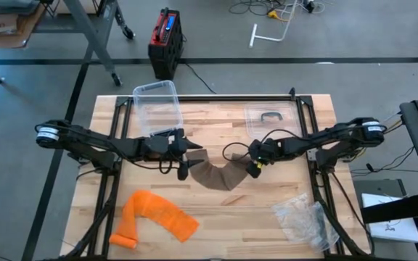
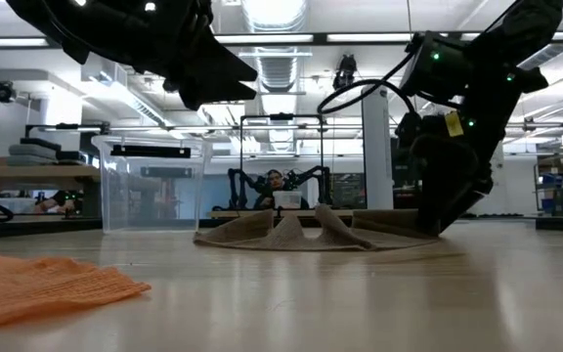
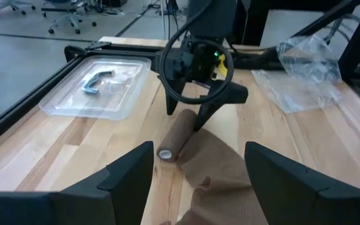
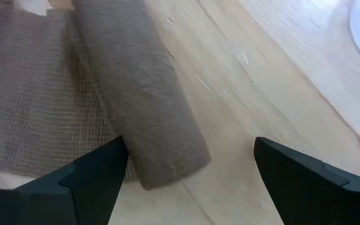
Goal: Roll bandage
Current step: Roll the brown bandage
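Observation:
A brown bandage [image 1: 220, 174] lies mid-table, partly wound into a roll [image 3: 177, 134] with a white core. Its loose cloth [image 3: 220, 165] is rumpled beside the roll. My right gripper [image 4: 186, 181] is open and slants down over one end of the roll [image 4: 139, 94]. One finger [image 4: 99, 175] stands close beside that end, and the other is well off over bare wood. My left gripper [image 3: 199, 181] is open and hangs above the loose cloth, clear of it. In the low view my left gripper [image 2: 218, 83] is well above the table. My right gripper comes at the roll's end [image 4: 167, 162] slanting down from the table's right. One finger [image 4: 105, 169] stands right against the roll's side. I cannot tell whether it touches. The roll lies flat on the table.
An orange bandage [image 1: 154, 217] lies at the near left. A clear tub [image 1: 157, 107] stands at the far edge, with its lid [image 1: 271, 119] to its right. A crumpled plastic bag [image 1: 303, 217] lies near right. Bare wood shows in front of the brown bandage.

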